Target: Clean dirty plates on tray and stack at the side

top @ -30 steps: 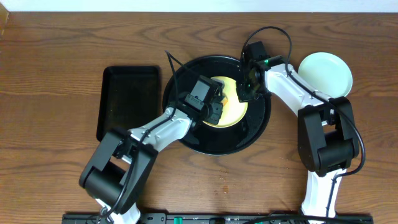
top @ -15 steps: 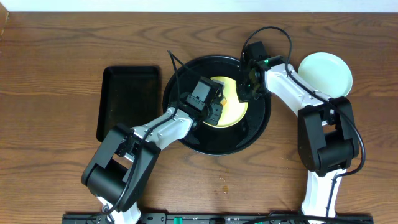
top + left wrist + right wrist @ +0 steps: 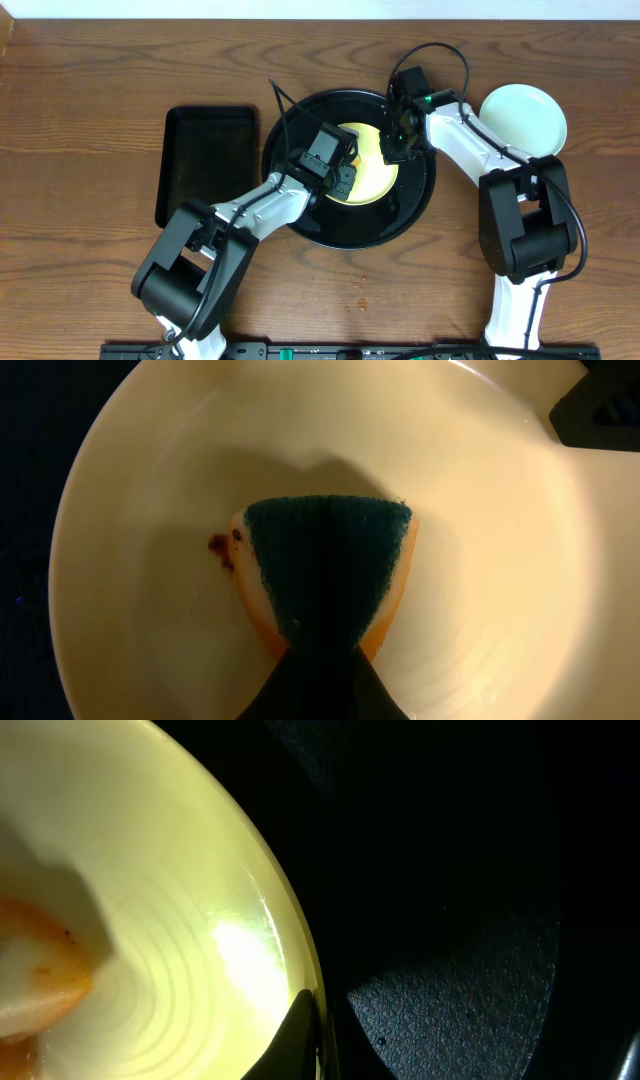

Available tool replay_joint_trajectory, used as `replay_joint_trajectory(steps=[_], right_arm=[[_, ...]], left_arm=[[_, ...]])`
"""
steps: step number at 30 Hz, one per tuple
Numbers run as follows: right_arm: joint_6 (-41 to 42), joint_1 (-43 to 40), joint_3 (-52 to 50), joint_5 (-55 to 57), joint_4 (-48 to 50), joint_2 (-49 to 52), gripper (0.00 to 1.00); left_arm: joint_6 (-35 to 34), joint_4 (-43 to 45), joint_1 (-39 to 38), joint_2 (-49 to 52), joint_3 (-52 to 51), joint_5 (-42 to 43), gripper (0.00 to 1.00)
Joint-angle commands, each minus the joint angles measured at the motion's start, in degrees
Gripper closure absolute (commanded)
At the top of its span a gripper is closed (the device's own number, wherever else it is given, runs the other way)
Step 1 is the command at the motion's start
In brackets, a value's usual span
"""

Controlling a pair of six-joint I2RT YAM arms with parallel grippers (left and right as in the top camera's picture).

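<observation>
A pale yellow plate (image 3: 375, 178) lies in the round black tray (image 3: 340, 236). My left gripper (image 3: 345, 180) is shut on a sponge with a dark green pad and orange body (image 3: 325, 565), pressed on the plate's inside (image 3: 500, 560) beside small brown smears (image 3: 222, 548). My right gripper (image 3: 393, 150) is shut on the plate's right rim (image 3: 170, 950), one finger (image 3: 310, 1040) inside the edge. A mint-green plate (image 3: 523, 118) sits on the table right of the tray. I cannot tell whether another plate lies under it.
A smaller rectangular black tray (image 3: 207, 165) lies left of the round tray. The round tray's dark floor (image 3: 450, 870) shows beside the plate rim. The table is brown wood, with a small speck (image 3: 360, 300) near the front.
The left arm's elbow has shifted slightly to the right. The sponge stays on the plate and the right gripper has not moved.
</observation>
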Motion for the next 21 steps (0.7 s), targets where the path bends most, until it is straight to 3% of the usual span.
replay_joint_trajectory(steps=[1, 21], right_arm=[[-0.24, 0.59, -0.85, 0.13, 0.0, -0.72, 0.99], [-0.24, 0.59, -0.85, 0.13, 0.24, -0.72, 0.99]], left_arm=[[1.38, 0.31, 0.2, 2.64, 0.35, -1.97, 0.93], [3.8, 3.65, 0.7, 4.74, 0.35, -6.73, 0.92]])
